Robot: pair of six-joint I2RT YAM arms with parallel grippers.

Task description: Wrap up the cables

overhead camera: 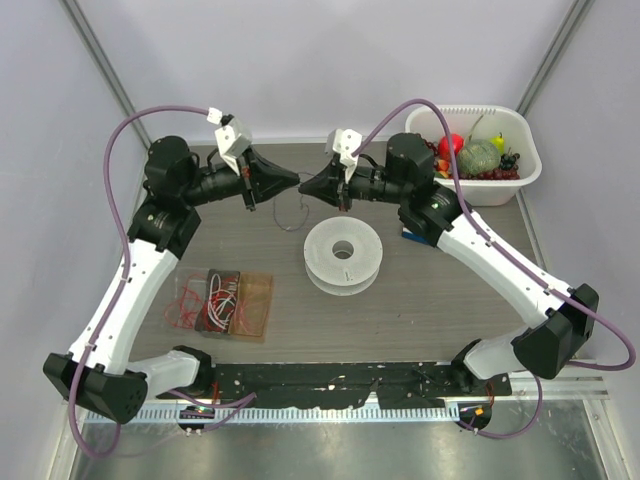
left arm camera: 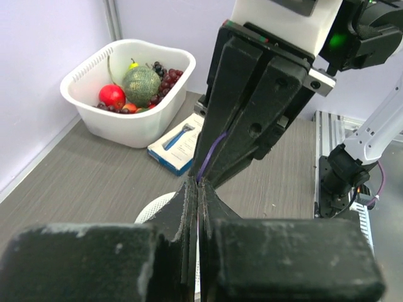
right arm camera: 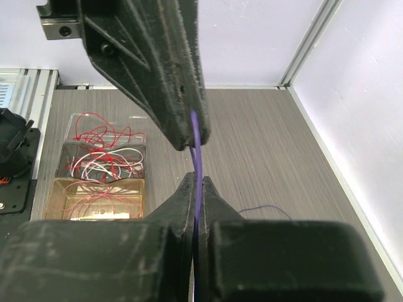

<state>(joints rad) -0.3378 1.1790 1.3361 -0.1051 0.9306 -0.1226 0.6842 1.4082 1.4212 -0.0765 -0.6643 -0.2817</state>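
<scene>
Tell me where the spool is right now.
In the top view, the spool lies flat mid-table, just on the near side of where the left gripper and right gripper meet, with the wire tray to its left.

Grey wood-grain table [overhead camera: 420,300] between pale lilac walls [overhead camera: 330,60].

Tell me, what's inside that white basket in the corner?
The basket holds a green melon, a red fruit and dark grapes; anything beneath them is covered.
</scene>
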